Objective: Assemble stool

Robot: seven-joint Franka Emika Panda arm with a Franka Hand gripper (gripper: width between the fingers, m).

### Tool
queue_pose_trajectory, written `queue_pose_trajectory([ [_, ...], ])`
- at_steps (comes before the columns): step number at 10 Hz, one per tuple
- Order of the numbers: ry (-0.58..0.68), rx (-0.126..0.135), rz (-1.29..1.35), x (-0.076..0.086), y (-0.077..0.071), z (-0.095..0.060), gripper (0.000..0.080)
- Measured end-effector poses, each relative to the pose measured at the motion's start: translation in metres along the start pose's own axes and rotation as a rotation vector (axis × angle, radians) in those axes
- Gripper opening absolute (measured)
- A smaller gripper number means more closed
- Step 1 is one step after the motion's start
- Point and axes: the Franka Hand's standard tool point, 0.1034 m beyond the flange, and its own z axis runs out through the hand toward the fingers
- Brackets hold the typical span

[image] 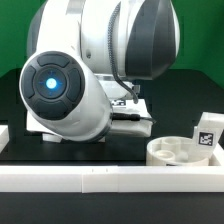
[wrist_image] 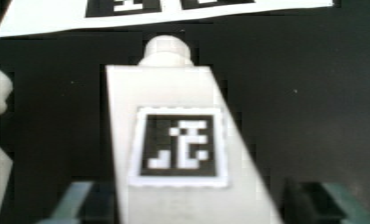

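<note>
Pincer (wrist_image: 196,203) parted astride tagged stool leg (wrist_image: 178,130), slim gaps either side, nothing gripped. Lying flat on dark worktop (wrist_image: 324,90) near marker board (wrist_image: 164,12). Seat disc (image: 172,152) beside rail (image: 100,182) at worktop's near edge, exterior view's right.

- Arm (image: 100,40): smooth, rounded white shells with a soft gloss
- Round end cap (image: 48,83): a dark disc with a glowing blue light at its centre, ringed by white casing
- Joint band (image: 152,40): broad and dark grey, set between white shells, above the end cap toward the exterior view's right
- Fingers (wrist_image: 72,203): two dark grey bars, blurred in the wrist view
</note>
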Motion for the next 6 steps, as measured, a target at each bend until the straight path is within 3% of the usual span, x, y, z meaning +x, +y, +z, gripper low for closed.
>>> queue_pose_trajectory([
  [1, 0.001, 0.000, 0.000, 0.000, 0.000, 0.000, 0.0404],
  [2, 0.002, 0.000, 0.000, 0.000, 0.000, 0.000, 0.0324],
  [4, 0.002, 0.001, -0.001, -0.001, -0.001, -0.002, 0.0324],
  [6, 0.013, -0.001, 0.005, -0.017, -0.015, -0.020, 0.0324],
])
